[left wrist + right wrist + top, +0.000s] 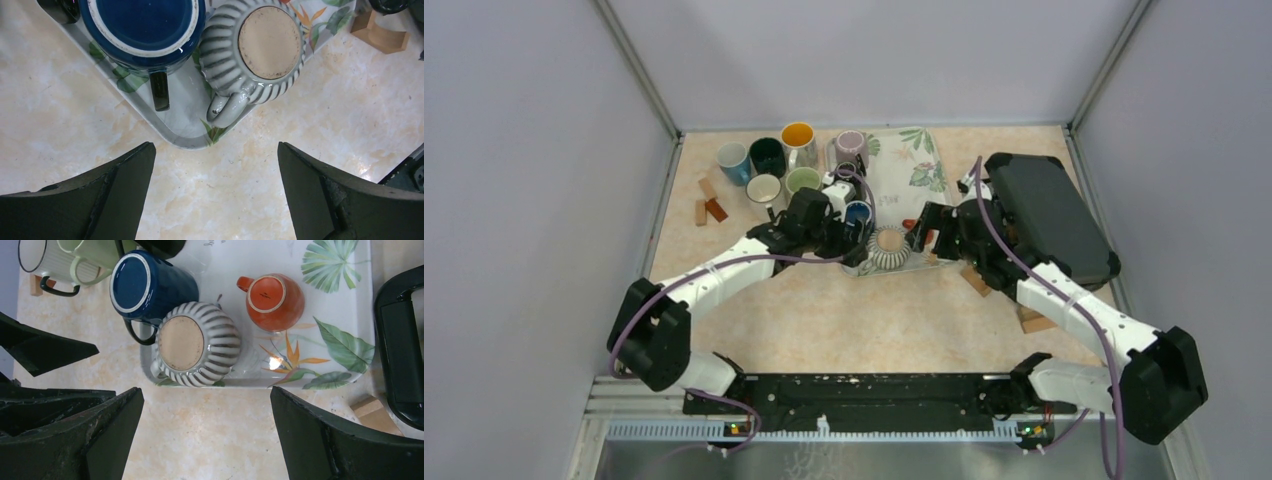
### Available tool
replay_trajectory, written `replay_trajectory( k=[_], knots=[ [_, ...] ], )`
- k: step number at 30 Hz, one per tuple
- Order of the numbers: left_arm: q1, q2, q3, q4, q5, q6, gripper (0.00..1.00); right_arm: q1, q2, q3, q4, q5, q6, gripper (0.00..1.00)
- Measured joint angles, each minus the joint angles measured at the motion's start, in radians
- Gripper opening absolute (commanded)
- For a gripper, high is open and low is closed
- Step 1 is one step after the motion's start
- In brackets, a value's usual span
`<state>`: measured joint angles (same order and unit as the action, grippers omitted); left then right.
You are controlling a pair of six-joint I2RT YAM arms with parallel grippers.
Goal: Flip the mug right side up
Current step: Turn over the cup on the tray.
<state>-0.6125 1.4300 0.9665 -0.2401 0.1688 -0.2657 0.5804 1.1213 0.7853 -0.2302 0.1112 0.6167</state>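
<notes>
A grey-and-white striped mug [887, 248] [260, 47] [197, 342] stands upside down, its tan base up, on the near corner of a leaf-printed tray [914, 160] [185, 140] [345, 340]. Its handle [227, 107] reaches over the tray rim. Beside it, also base up, are a blue mug [142, 27] [147, 285] and a small orange mug [272, 295]. My left gripper [852, 245] [215, 170] hovers open just left of the striped mug. My right gripper [924, 235] [206, 410] hovers open just right of it. Neither touches anything.
Several upright mugs [767, 155] cluster at the back left beside the tray. A black case [1049, 215] [400, 340] lies to the right. Wooden blocks lie at the left [707, 205] and under the right arm [974, 280] [372, 412].
</notes>
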Motion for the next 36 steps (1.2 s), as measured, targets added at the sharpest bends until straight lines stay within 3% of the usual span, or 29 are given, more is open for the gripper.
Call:
replay_trajectory(
  k=[12, 18, 29, 36],
  knots=[
    [-0.003, -0.051, -0.049, -0.006, -0.026, 0.011, 0.98, 0.005, 0.092, 0.000, 0.002, -0.023, 0.041, 0.99],
    [-0.002, -0.077, -0.097, 0.010, -0.026, -0.029, 0.98, 0.086, 0.092, 0.000, -0.026, 0.017, 0.074, 0.98],
    [-0.003, 0.115, -0.099, 0.209, 0.098, -0.095, 0.98, 0.090, 0.090, -0.015, -0.042, 0.090, 0.109, 0.95],
    [-0.040, 0.159, -0.098, 0.272, 0.105, -0.114, 0.98, 0.035, 0.000, -0.080, -0.072, 0.090, 0.110, 0.94]
  ],
)
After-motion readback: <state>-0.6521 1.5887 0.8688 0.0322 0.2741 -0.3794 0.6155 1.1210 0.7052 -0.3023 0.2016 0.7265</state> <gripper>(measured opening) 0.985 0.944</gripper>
